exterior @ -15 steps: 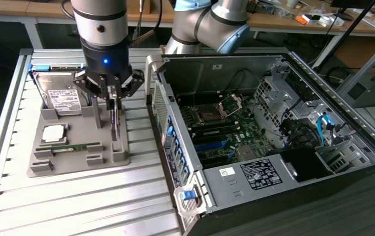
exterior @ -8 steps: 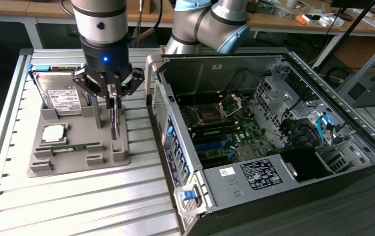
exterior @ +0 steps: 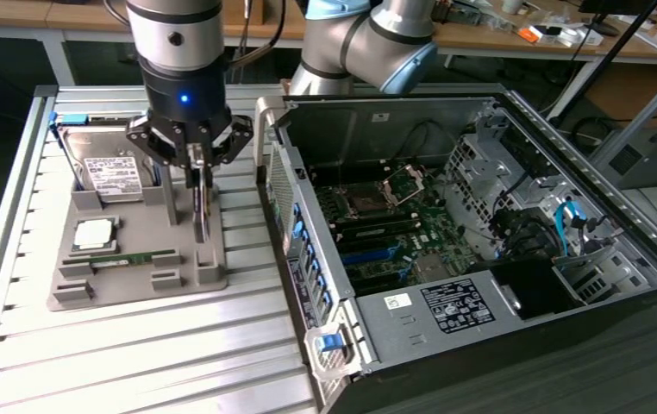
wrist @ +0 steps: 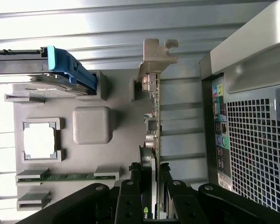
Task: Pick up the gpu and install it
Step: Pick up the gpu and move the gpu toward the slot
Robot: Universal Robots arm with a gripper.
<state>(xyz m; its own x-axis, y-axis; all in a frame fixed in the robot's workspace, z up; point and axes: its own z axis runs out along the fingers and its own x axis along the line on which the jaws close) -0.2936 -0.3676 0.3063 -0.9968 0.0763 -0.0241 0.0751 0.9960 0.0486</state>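
Our gripper [exterior: 197, 164] has its fingers [wrist: 129, 189] clamped on the gpu [exterior: 198, 211], which stands edge-on over the grey holder tray [exterior: 133, 289], at nine o'clock from the open computer case [exterior: 403, 336]. We judge that this upright stance offers the fingers its flat faces.

I work in what looks like a robotics lab or test workshop. My desk [exterior: 133, 362] is slatted aluminium profile, and on it an open computer case [exterior: 421, 323] lies with its motherboard [exterior: 397, 233] bared. A grey moulded holder [exterior: 190, 278] keeps a hard drive [exterior: 110, 168], a memory stick [exterior: 122, 257] and a processor [exterior: 200, 211] in fitted slots. Behind stand wooden benches [exterior: 559, 39] strewn with small clutter.
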